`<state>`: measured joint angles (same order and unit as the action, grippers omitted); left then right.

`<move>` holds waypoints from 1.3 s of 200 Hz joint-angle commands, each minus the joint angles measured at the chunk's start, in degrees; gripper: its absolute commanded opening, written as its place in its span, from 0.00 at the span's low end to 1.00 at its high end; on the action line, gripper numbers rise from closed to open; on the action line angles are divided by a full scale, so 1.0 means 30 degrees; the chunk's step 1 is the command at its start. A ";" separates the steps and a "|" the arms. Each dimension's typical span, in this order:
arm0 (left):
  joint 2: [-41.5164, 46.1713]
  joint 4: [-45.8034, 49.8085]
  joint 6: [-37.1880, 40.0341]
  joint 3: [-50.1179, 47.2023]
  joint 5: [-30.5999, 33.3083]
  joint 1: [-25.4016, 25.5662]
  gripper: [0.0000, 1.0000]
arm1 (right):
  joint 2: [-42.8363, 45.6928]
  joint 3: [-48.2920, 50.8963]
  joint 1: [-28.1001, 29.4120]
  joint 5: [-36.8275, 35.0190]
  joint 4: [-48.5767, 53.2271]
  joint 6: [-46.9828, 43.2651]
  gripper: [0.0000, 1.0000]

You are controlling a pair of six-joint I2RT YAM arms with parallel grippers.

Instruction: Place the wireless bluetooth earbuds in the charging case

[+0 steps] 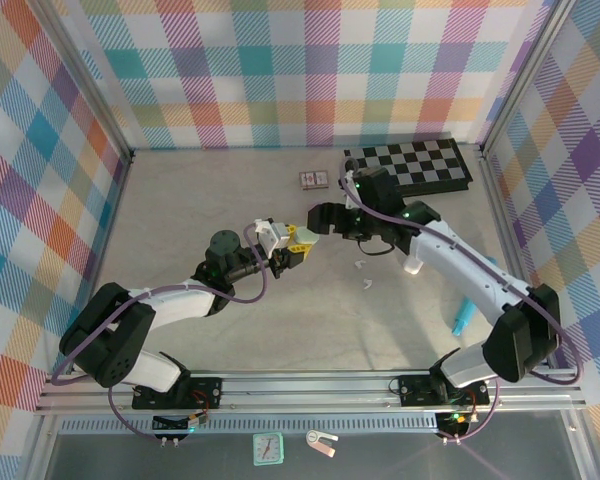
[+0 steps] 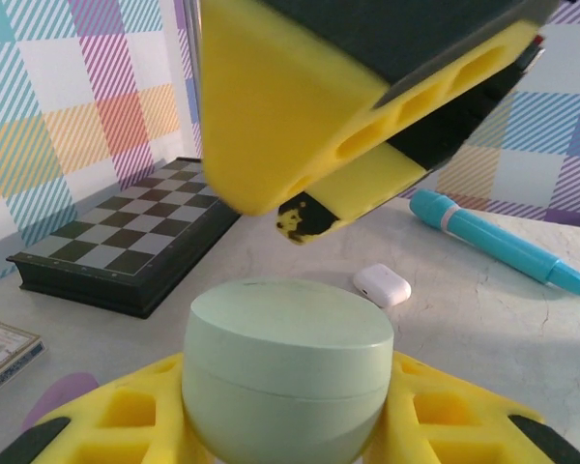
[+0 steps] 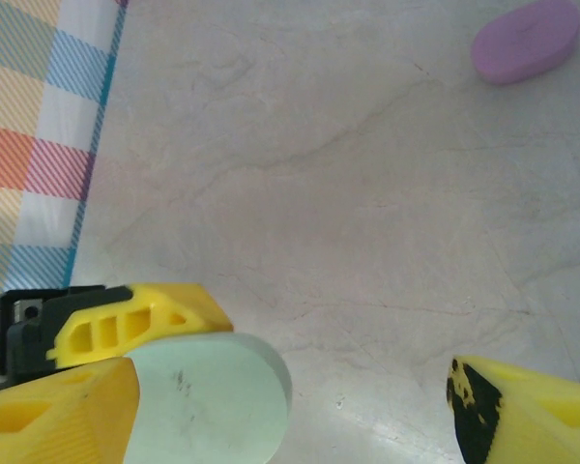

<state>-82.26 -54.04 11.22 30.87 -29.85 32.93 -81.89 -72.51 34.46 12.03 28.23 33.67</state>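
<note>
Seen from above, two robot arms meet over the middle of a pale table (image 1: 180,200). The left gripper (image 2: 285,420) pinches a pale green charging case (image 2: 285,358) between its yellow fingers and holds it up off the surface; the lid looks closed, with a seam running around the body. The right gripper (image 3: 295,406) hangs just beside and above the case with its fingers spread wide, one on each side and neither touching it. Two small white earbuds (image 1: 364,276) lie on the table near the right arm, apart from the case and not yet inside it. A purple pebble-shaped case (image 3: 525,39) sits farther off, and a teal stick (image 2: 503,242) lies near the right edge. The main risk appears to be the smooth, rounded case twisting or slipping out of the left pinch if the right fingers push down on the lid off-centre. If the lid does not open, the earbuds have nowhere to go. The buds look tiny and glossy, so a slightly misplaced grasp may flick them across the table.
</note>
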 commanded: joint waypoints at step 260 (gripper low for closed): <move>-0.0058 -0.6136 -0.4726 0.1142 -0.0215 0.0040 0.32 | -0.0335 0.7086 -0.1759 1.0461 -2.1602 1.5858 0.20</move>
<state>-83.31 -70.11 -2.85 33.65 -29.02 32.93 -82.85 -51.05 28.88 43.22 -36.05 83.22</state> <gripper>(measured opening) 0.350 0.260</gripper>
